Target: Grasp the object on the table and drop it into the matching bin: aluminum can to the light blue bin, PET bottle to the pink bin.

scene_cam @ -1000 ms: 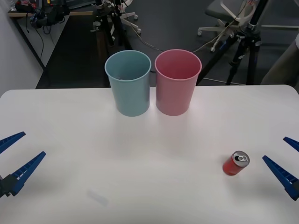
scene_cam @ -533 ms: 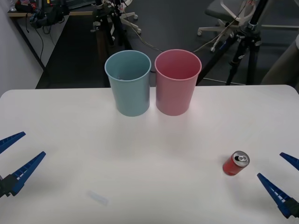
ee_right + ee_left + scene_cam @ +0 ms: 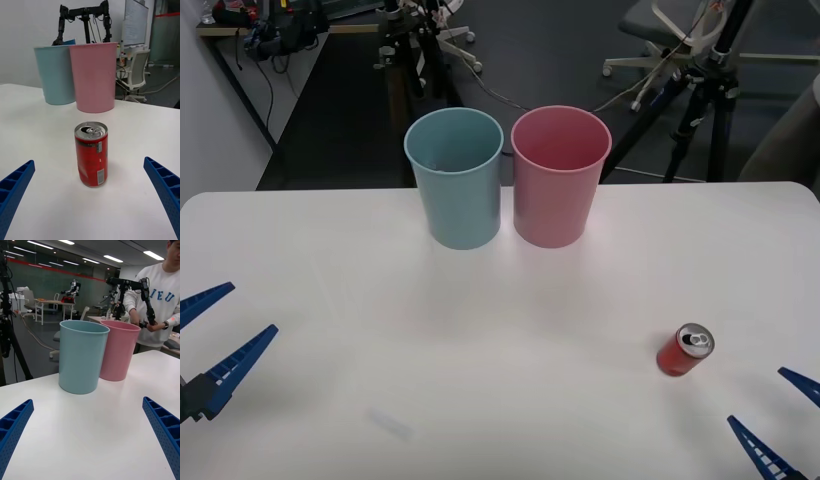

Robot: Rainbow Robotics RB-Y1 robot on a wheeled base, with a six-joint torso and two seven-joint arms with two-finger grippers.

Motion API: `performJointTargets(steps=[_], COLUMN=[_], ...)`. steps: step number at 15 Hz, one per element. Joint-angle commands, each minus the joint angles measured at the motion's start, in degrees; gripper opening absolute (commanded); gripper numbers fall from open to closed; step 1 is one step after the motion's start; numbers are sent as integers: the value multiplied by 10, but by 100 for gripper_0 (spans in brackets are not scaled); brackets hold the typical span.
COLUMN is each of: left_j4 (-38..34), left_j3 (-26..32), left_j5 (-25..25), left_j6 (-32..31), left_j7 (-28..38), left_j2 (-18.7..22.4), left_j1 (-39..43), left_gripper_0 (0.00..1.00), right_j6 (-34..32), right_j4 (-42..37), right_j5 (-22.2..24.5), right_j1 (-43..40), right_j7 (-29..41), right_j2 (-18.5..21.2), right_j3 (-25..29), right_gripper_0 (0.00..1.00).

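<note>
Red and silver-topped, the aluminum can (image 3: 685, 350) is left upright on the white counter (image 3: 500, 400) at four o'clock from the light blue bin (image 3: 454, 178), framed between the right gripper (image 3: 90, 195)'s spread jaws for a side grasp, while the left gripper (image 3: 210, 345) is parked open at the counter's nine o'clock edge.

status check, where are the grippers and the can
Right gripper open, near the table's right edge, just short of the aluminum can. Can upright, untouched. Left gripper open, idle at left edge. Nothing between can and light blue bin.
</note>
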State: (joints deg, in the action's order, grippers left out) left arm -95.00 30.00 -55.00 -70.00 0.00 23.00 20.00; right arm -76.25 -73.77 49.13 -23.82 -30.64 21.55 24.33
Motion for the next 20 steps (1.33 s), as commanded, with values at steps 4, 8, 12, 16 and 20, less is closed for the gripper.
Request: performJointTargets(steps=[4, 8, 12, 16, 20], left_j4=[0, 0, 0, 0, 0], left_j3=[0, 0, 0, 0, 0], left_j5=[0, 0, 0, 0, 0], left_j6=[0, 0, 0, 0, 0], left_j7=[0, 0, 0, 0, 0], left_j2=[0, 0, 0, 0, 0], left_j1=[0, 0, 0, 0, 0], left_gripper_0=[100, 100, 100, 100, 100], right_j6=[-10, 12, 41, 73, 104], right_j4=[87, 115, 115, 116, 115], right_j5=[0, -1, -8, -8, 9], right_j1=[31, 61, 85, 112, 136], right_j7=[-72, -88, -98, -107, -109], right_j2=[0, -1, -3, -11, -24], right_j3=[-22, -53, -76, -89, -90], right_gripper_0=[100, 100, 100, 100, 100])
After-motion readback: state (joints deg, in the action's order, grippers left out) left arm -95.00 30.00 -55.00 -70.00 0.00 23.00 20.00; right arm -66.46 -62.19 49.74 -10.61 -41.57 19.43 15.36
